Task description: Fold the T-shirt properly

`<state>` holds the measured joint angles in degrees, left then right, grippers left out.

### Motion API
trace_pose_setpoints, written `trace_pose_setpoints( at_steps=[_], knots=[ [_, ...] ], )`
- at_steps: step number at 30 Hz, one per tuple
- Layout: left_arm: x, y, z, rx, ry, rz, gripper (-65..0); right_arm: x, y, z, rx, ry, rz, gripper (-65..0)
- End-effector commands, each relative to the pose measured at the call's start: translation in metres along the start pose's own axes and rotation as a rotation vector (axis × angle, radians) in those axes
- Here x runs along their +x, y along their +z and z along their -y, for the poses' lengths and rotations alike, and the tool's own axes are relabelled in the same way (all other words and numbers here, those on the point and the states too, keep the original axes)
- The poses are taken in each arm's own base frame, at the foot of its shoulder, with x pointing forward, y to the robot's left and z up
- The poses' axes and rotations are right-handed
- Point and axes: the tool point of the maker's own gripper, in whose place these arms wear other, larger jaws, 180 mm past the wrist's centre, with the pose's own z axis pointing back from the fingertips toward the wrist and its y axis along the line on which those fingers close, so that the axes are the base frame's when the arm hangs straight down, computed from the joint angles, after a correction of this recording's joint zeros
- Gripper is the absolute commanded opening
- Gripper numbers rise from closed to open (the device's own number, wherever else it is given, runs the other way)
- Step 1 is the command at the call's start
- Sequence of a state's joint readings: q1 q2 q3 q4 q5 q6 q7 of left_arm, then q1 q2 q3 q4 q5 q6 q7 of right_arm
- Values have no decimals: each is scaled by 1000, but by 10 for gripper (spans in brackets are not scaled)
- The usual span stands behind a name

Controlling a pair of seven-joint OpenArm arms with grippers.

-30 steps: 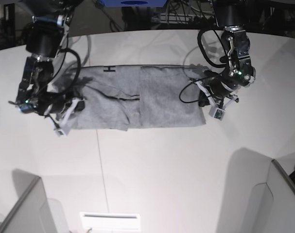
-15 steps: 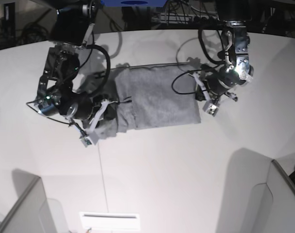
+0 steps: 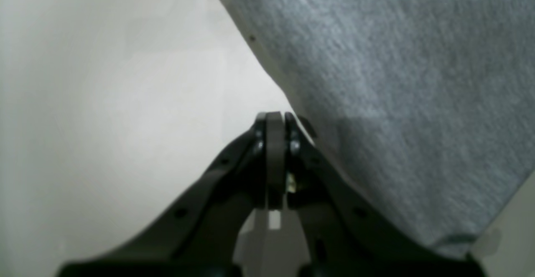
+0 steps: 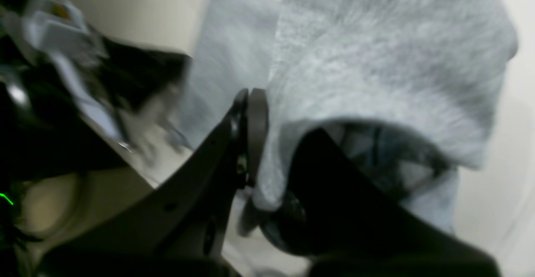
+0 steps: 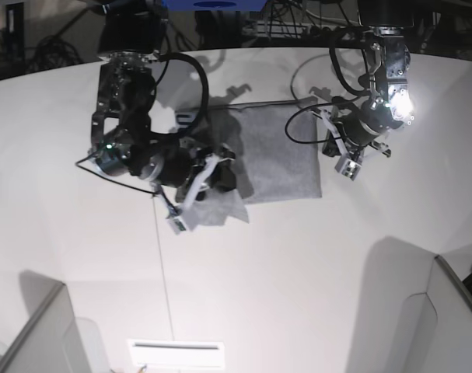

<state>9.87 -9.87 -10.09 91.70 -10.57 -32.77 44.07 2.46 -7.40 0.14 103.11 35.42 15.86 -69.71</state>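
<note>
**Fold partly made, right arm carrying cloth across**

The right arm's fingers (image 4: 255,143) are pinched nearly together on a fold of the T-shirt (image 5: 278,159); in the right wrist view grey cloth runs between them and bunches over the far finger, though that picture is blurred. In the base view this arm sits over the near-left part of the shirt, with a lifted, rumpled flap hanging from it and lying over the flat layer below.

The left arm's fingers (image 3: 273,143) are pressed fully together and hold nothing that can be seen. In the left wrist view the shirt's edge runs just beside them, on their right, close to touching; whether it does touch cannot be told. In the base view they stand at the shirt's right edge.

The shirt lies toward the far edge of the surface (image 5: 298,272), about midway between its left and right sides. Its right portion is a flat, tidy rectangle with straight edges, which reads as folds already made. The left portion is loose and in the grip, so I judge that this fold is not yet laid down and smoothed, and any further folding and squaring of the edges is left.
</note>
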Motion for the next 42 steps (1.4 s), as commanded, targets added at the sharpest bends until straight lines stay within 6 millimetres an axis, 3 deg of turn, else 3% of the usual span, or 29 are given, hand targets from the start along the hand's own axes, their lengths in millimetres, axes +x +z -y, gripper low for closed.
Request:
trace_pose_setpoints(
  at_steps=[1,8,14,20,28,34,42],
  knots=[
    [-9,2,-4,16,-14,-41,-650,18,-1,-21,60,16,61,-650],
    [-8,2,-4,17,-14,-40,-650,18,-25,-56,124,20,52,-650],
    [-11,6,-14,35,-35,-54,-650,-2,-42,-54,130,-1,-23,-650],
    [-24,18,-34,82,-6,-70,-650,-12,-50,-70,161,32,-48,-650],
    [-49,51,-83,218,108,-73,-650,-10,-70,-52,119,-36,-48,-650],
    [-69,79,-106,254,118,-80,-650,-25,-77,-64,139,3,-96,-650],
    [-82,97,-124,317,166,-113,-650,-33,-88,-53,97,-66,-110,-650]
  ],
)
